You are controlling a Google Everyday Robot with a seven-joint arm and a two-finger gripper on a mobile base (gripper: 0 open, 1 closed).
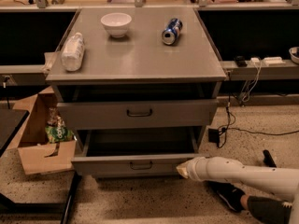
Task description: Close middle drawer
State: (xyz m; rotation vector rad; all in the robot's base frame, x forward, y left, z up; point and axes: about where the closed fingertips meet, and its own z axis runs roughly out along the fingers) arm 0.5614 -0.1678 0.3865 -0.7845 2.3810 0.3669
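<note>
Speckled floor (140, 199), grey cabinet (140, 55) | middle drawer (107, 164) pulled out toward the camera, long axis running left-right, handle (141, 165) facing front | gripper (183, 171) at the right end of its front panel, apparently touching | gripper's hold: cannot tell

Your white, tube-shaped arm (243, 174) comes in from the lower right edge, lying almost level and pointing left. Your gripper (183, 171) is at its pale, tapered left tip, low in view, just right of centre.
</note>
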